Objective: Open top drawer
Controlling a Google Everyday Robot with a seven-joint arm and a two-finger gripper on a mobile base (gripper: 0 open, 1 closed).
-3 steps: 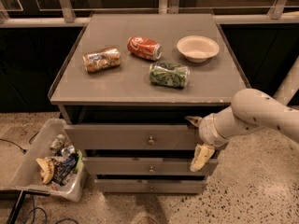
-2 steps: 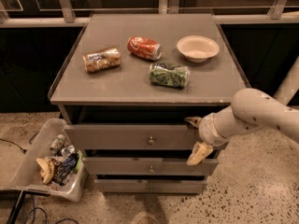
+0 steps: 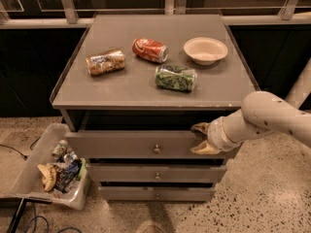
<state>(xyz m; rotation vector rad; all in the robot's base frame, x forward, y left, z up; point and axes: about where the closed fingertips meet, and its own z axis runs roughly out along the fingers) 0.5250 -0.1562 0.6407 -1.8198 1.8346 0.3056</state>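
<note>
The top drawer (image 3: 121, 144) is the widest grey front of the cabinet, with a small round knob (image 3: 156, 149) at its centre. It stands out a little from the cabinet, with a dark gap above it. My gripper (image 3: 201, 139) is at the right part of this front, right of the knob, on the end of the white arm (image 3: 267, 118) that comes in from the right. Its tan fingers (image 3: 199, 127) are spread apart, one at the front's top edge and one against its face. The drawer front is held between them.
Two narrower drawers, middle (image 3: 121, 173) and bottom (image 3: 121, 193), sit below. On the cabinet top (image 3: 121, 91) lie a brownish can (image 3: 105, 62), a red can (image 3: 150, 50), a green can (image 3: 176, 77) and a white bowl (image 3: 205, 50). A bin of trash (image 3: 29, 174) stands at the left on the floor.
The lower finger has swung up from below the top drawer front to lie against its face. The arm has hardly moved; the drawer has come out slightly.
</note>
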